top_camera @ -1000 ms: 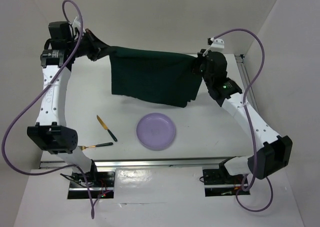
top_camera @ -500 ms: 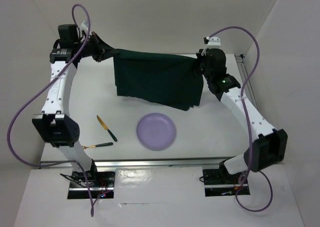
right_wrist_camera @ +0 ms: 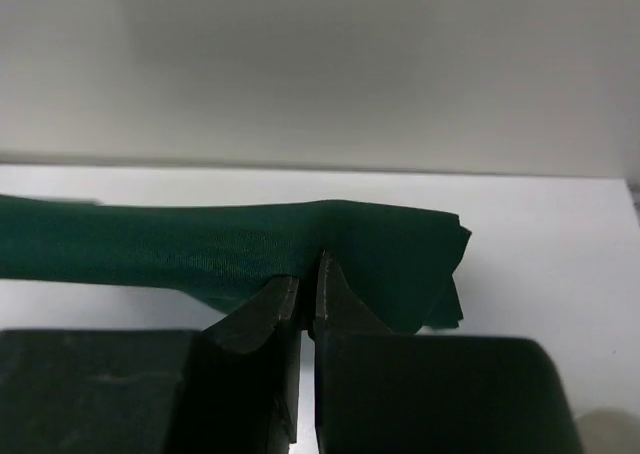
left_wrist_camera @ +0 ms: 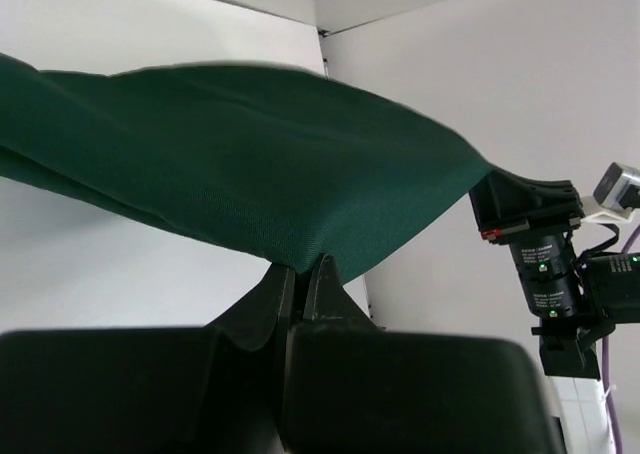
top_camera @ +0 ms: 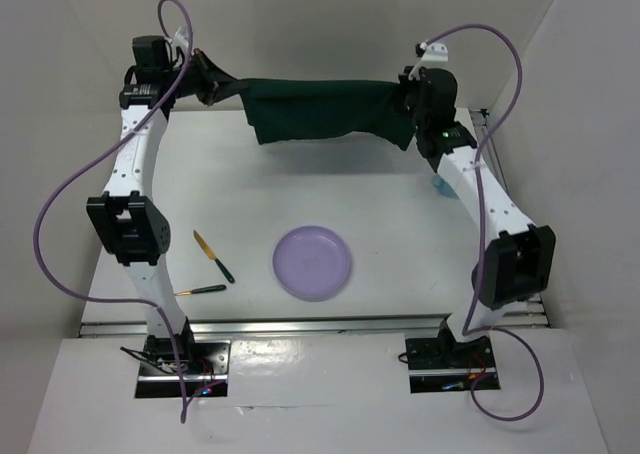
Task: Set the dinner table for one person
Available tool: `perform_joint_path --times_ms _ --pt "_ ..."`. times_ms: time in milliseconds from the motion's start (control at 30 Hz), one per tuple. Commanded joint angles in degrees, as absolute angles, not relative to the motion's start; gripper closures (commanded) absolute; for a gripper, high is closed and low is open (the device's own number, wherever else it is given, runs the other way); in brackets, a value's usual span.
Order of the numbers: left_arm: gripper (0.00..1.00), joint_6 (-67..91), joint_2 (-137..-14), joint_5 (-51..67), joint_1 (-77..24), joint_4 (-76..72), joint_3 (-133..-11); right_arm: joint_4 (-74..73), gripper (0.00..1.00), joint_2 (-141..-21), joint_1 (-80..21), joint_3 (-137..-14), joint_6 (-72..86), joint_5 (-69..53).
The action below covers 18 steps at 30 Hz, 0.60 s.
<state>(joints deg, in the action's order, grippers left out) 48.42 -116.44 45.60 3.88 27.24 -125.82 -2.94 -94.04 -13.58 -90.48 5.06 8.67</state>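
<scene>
Gripping green cloth mat (top_camera: 325,114) by both ends with left tool (left_wrist_camera: 298,274) and right tool (right_wrist_camera: 308,286), clamped shut; slung above desk (top_camera: 400,234).

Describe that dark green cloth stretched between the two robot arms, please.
The dark green cloth mat is plain, matte fabric with a fine weave. It hangs stretched sideways above the far part of the white dinner table, doubled over and sagging in loose folds. The left end effector pinches one end and the right end effector the other, both shut on the fabric. It appears lifted clear of the tabletop.
</scene>
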Motion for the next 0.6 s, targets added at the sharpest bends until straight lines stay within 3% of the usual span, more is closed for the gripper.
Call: perform_joint_path --times_ms 0,167,200,233,267,333,567 --pt "1.0 44.9 -107.2 42.9 9.9 22.1 -114.4 2.8 1.0 -80.6 -10.7 -82.3 6.2 14.4" --pt "1.0 40.2 -92.5 39.9 11.1 21.3 -89.6 -2.6 0.99 -68.1 -13.9 -59.7 10.5 7.0" --pt "0.93 38.4 -91.1 36.2 11.1 24.5 -82.8 -6.7 0.52 -66.9 -15.0 -57.5 13.2 5.7" --pt "0.68 37.6 -89.8 33.8 11.1 26.7 -79.8 -8.8 0.29 -64.9 -17.6 -53.5 14.1 3.5" --pt "0.03 36.7 -89.0 31.8 11.1 28.9 -77.0 -11.1 0.16 -64.2 -19.2 -52.0 15.4 4.3" --pt "0.0 35.1 -87.5 27.5 12.3 31.9 -71.2 -17.0 0.0 -62.2 -23.1 -49.4 19.2 7.5" --pt "0.0 33.6 -85.9 23.0 12.8 36.6 -81.1 -19.3 0.0 -62.7 -23.1 -58.3 15.0 12.7"
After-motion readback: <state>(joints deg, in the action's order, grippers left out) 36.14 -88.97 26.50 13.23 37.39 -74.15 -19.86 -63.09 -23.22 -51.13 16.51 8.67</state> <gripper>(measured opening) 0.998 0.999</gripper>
